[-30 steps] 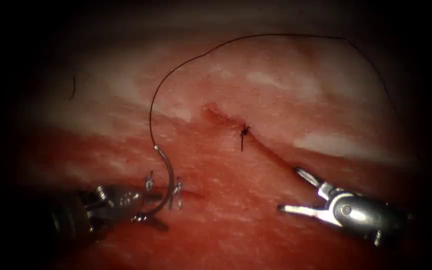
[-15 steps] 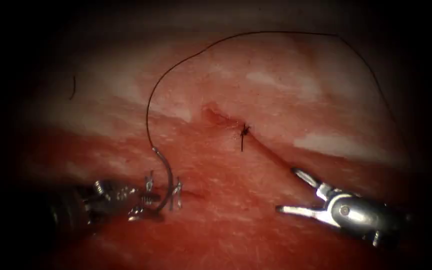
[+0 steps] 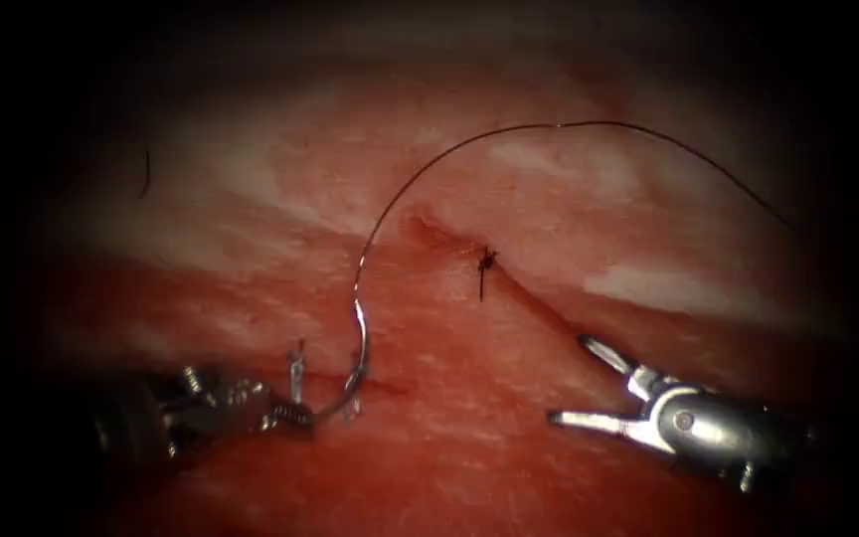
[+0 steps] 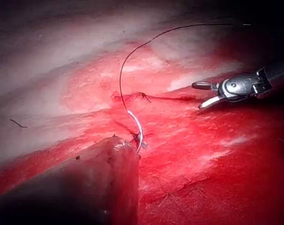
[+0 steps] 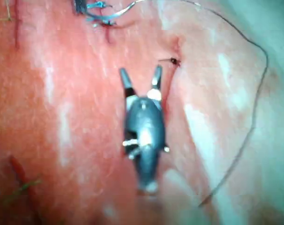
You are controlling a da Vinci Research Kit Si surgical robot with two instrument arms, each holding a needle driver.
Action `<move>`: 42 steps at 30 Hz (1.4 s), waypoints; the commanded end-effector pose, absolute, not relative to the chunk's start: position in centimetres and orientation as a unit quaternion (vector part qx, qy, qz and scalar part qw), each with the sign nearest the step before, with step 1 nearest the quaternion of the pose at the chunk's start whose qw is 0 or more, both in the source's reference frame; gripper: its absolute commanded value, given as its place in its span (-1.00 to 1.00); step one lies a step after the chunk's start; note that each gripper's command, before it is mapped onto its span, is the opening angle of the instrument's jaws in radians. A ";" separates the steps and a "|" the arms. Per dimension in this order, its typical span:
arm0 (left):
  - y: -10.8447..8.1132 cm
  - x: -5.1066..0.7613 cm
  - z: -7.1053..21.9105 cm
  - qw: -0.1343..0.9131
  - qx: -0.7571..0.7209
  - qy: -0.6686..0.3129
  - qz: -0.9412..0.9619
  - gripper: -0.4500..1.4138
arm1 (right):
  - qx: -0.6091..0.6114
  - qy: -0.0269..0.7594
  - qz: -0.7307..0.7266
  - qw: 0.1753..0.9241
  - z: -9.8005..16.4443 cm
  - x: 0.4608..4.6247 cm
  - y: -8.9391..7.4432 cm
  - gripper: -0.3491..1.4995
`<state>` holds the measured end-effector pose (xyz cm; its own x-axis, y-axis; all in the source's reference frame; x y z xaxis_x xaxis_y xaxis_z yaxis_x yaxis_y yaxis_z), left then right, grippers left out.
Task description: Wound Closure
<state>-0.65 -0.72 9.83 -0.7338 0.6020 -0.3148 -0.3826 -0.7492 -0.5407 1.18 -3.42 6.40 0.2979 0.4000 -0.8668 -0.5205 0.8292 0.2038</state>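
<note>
Swung rightward since a second ago, the needle (image 3: 358, 360) now stands just ahead of the left tool (image 3: 295, 413), whose jaws clamp its tip end, free of the tissue (image 3: 469, 418). Thread (image 3: 509, 131) arcs overhead. Well right, the right tool (image 3: 577, 381) gapes, holding nothing, beside the cut (image 3: 539, 298).

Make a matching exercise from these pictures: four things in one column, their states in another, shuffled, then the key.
Things:
1. left tool
2. right tool
3. needle
4. knot

States:
A. jaws open, holding nothing
B. tied on the cut, with a short tail
C. jaws shut on one end of the needle
D. curved, left of the cut, thread trailing from its upper end

Pairs: 1-C, 2-A, 3-D, 4-B
</note>
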 end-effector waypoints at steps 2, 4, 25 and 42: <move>-0.7 -0.70 9.8 0.281 -0.248 -0.221 0.900 -1.00 | -0.045 0.521 0.303 0.797 6.4 1.26 -3.4 0.78; -0.6 -0.72 9.7 0.278 -0.263 -0.202 0.901 -1.00 | -0.027 0.507 0.359 0.783 6.4 1.28 -3.5 0.60; 0.0 -1.74 9.7 0.110 -0.372 -0.009 0.922 -1.00 | 0.111 0.487 0.525 0.689 6.1 1.50 -2.8 0.47; 0.0 -1.74 9.7 0.076 -0.386 0.014 0.919 -1.00 | 0.126 0.494 0.521 0.685 6.2 1.69 -2.6 0.54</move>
